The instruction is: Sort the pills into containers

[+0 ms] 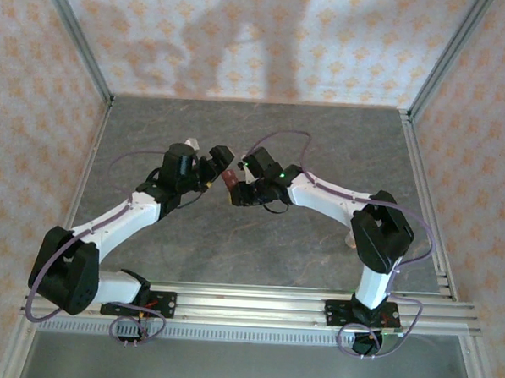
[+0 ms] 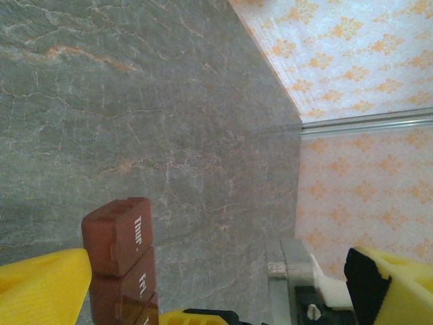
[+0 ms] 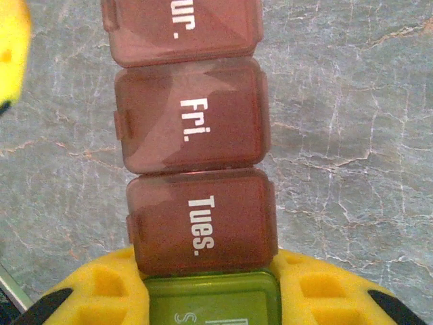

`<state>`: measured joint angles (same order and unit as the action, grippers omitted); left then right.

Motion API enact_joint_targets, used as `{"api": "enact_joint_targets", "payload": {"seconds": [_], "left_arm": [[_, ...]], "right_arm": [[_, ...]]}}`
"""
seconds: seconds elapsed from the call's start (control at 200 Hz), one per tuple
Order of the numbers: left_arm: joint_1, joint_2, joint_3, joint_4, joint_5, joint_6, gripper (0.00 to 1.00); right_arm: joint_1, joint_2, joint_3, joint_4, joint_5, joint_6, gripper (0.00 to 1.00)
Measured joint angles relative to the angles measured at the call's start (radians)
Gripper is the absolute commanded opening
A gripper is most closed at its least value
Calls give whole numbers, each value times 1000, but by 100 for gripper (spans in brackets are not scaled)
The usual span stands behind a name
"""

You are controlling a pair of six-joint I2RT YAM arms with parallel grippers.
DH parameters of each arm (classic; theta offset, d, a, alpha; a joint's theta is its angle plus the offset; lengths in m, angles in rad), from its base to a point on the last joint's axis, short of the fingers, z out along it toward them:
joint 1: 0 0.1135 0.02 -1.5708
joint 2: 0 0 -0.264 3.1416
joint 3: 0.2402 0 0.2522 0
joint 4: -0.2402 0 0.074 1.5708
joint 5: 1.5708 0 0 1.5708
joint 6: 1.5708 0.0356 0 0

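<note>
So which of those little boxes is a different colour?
The green end compartment, held in the right gripper; the Tues., Fri. and Thur. ones are reddish-brown.

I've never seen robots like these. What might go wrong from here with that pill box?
The right gripper pinches the pill box strip by its green end alone, so the long brown part may swing or slip out if nudged. The open left gripper is close beside the strip's far end and might bump it. The lids in view look shut, so prying one open could twist the strip loose.
</note>
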<state>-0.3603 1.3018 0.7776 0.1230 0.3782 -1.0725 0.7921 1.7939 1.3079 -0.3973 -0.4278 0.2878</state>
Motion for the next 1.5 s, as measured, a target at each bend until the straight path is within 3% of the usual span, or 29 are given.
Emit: {"api": "enact_joint_targets", "payload": {"seconds": [1.502], "left_arm": [[-40,52,34,31,-21,-30,96]], "right_arm": [[15,2,10,20,17,30,0]]}}
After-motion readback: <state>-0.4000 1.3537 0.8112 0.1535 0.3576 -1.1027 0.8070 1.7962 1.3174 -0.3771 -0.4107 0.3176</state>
